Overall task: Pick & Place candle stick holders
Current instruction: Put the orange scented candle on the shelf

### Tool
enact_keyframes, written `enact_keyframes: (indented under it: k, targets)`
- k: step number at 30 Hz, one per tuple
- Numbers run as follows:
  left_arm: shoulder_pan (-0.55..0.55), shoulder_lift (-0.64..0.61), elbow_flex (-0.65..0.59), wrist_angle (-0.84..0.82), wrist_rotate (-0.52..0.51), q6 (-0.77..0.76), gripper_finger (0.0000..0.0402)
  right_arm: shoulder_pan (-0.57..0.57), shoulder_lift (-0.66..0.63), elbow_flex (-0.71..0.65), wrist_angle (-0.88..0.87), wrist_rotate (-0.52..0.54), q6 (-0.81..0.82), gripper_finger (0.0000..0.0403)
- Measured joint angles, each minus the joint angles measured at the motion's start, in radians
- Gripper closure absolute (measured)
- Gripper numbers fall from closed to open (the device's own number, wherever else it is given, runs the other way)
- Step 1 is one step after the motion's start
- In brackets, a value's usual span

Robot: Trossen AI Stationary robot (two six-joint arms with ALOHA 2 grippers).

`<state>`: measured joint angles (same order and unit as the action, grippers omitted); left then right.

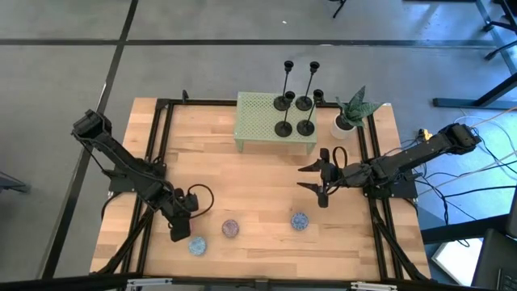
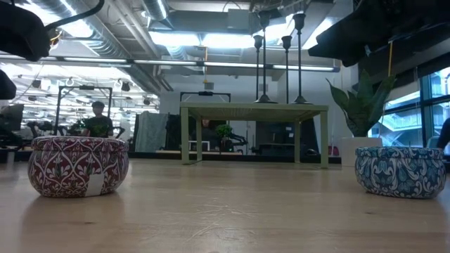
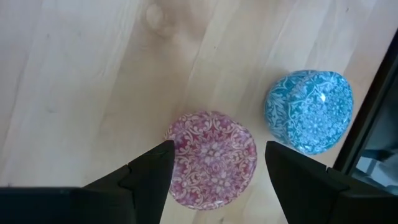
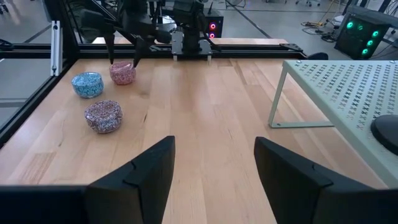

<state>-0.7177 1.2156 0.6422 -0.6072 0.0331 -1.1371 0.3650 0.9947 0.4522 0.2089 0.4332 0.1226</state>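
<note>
Four black candle stick holders stand by their round bases on a green perforated stand (image 1: 260, 121) at the table's far middle. Two are at the back and two at the front. The tall stems also show in the low view (image 2: 300, 56). My right gripper (image 1: 317, 178) is open and empty, level, to the near right of the stand, pointing toward the table's left. My left gripper (image 1: 174, 233) is open at the near left, its fingers on either side above a pink patterned tin (image 3: 211, 158).
A blue tin (image 1: 198, 245), a maroon tin (image 1: 231, 228) and another blue tin (image 1: 300, 220) sit along the near side. A potted plant (image 1: 351, 113) stands right of the stand. Black frame rails (image 1: 157, 153) run along the table's sides. Bare wood lies between the stand and the tins.
</note>
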Motion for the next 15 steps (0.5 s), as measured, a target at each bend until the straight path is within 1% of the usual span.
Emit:
enact_keyframes:
  k: [3,8,15]
  targets:
    - [0.000,0.000,0.000,0.000,0.005,-0.001,0.0153,0.000,0.000,0.000,0.000,0.000,0.000,0.0178]
    - [0.000,0.000,0.000,0.005,0.049,-0.001,0.0153,0.000,0.000,0.000,0.000,0.000,0.000,0.0178]
    - [-0.003,0.000,0.000,-0.008,0.044,-0.002,0.0152,0.000,0.000,0.000,0.000,0.000,0.000,0.0178]
